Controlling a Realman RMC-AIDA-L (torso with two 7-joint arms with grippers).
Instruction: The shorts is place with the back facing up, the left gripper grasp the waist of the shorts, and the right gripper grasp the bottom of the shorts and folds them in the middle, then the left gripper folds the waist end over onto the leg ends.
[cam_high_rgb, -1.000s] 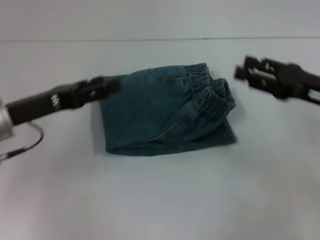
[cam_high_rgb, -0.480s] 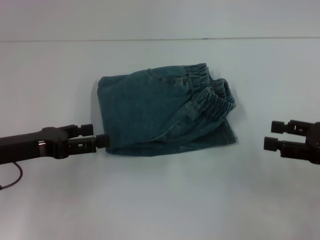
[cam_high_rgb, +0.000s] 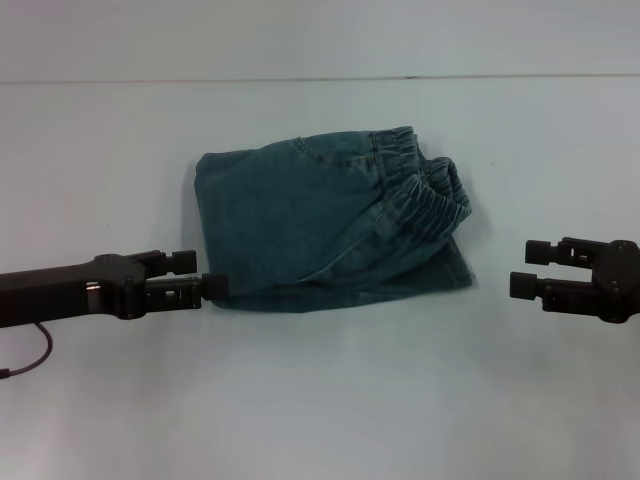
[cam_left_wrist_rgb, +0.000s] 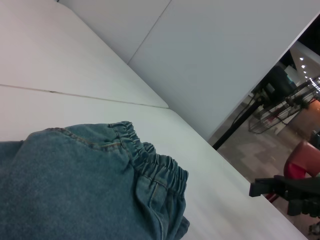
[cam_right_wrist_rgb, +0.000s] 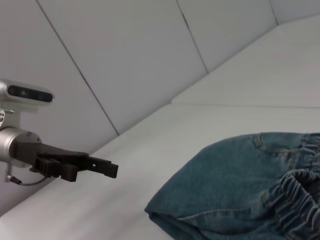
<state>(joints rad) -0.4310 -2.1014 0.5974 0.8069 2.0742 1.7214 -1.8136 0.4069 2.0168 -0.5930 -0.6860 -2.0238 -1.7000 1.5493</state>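
Observation:
The denim shorts (cam_high_rgb: 300, 230) lie folded into a compact stack on the white table (cam_high_rgb: 320, 400). Their ruffled waist (cam_high_rgb: 430, 190) sits on top at the right side, and a rounded fold forms the left edge. I cannot make out the leg ends. My left gripper (cam_high_rgb: 195, 272) hovers just off the stack's front left corner, open and holding nothing. My right gripper (cam_high_rgb: 527, 268) is open and apart from the cloth, to the right of the front right corner. The left wrist view shows the shorts (cam_left_wrist_rgb: 75, 185), the waist (cam_left_wrist_rgb: 160, 167) and the right gripper (cam_left_wrist_rgb: 272, 195). The right wrist view shows the shorts (cam_right_wrist_rgb: 235, 185) and the left gripper (cam_right_wrist_rgb: 107, 167).
A seam line (cam_high_rgb: 320, 78) crosses the table behind the shorts. A thin cable (cam_high_rgb: 40, 355) loops under the left arm.
A second ago the left gripper was at the shorts' back left corner and the right one was raised at the back right. Both have come down to the front, apart from the cloth. The shorts lie still.

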